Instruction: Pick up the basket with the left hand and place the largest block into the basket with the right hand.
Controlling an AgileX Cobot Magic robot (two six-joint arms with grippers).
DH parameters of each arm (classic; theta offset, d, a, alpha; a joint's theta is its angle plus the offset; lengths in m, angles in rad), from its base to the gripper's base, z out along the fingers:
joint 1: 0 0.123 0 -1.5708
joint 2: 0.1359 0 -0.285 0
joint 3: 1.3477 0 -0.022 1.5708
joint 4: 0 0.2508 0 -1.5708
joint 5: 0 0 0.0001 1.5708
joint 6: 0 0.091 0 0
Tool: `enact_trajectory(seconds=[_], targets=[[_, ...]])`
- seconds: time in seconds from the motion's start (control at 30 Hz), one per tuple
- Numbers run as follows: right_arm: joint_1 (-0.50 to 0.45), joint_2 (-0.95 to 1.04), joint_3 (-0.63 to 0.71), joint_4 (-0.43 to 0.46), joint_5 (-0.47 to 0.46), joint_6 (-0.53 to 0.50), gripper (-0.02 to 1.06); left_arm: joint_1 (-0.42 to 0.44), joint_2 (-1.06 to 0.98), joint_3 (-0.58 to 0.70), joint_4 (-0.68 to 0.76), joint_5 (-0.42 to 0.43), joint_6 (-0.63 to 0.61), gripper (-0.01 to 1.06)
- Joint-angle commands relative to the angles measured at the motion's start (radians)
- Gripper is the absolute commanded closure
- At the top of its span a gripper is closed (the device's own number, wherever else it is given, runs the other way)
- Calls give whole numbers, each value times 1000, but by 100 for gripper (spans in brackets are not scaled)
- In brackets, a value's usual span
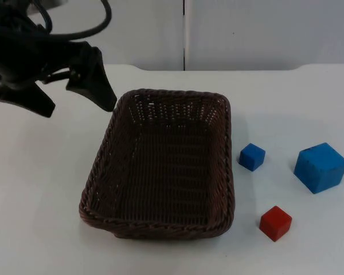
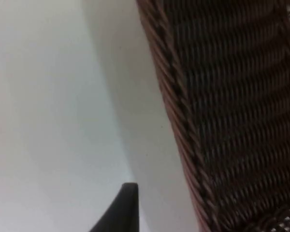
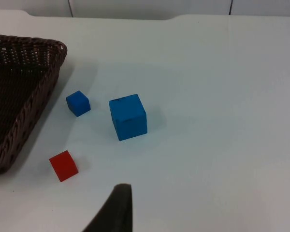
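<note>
Left hand (image 1: 74, 94) hangs with its fingers spread just off the basket's (image 1: 160, 166) far left corner, nothing held. I judge the woven basket light and fairly stiff; its braided rim offers the surest pinch. To its right on the bench (image 1: 40, 172) sit the large blue block (image 1: 320, 167), rigid and flat-sided, plus a small blue block (image 1: 251, 156) and red block (image 1: 275, 223). Right hand (image 3: 117, 208) waits; it's open.

Even, bright overhead light; soft shadows under the basket (image 1: 160, 172) and blocks. Left wrist view blurred close-up.
</note>
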Motion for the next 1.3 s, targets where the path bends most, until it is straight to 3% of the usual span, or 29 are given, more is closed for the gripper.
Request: enact_trajectory(seconds=[0.0,0.57,1.07,1.17,1.27], targets=[[-4,-4,2,-3,-3,0,-1,-4,52,-33,-5,-9,-16,0],[-4,-4,2,-29,-3,37,-1,-31,264,-144,3,-30,-36,0],[-4,-4,2,-29,-3,37,-1,-85,392,-206,47,-130,-82,0],[-4,-4,2,-29,-3,37,-1,-85,400,-206,45,-137,-82,3],[-4,-4,2,-29,-3,37,-1,-85,402,-201,45,-149,-82,14]])
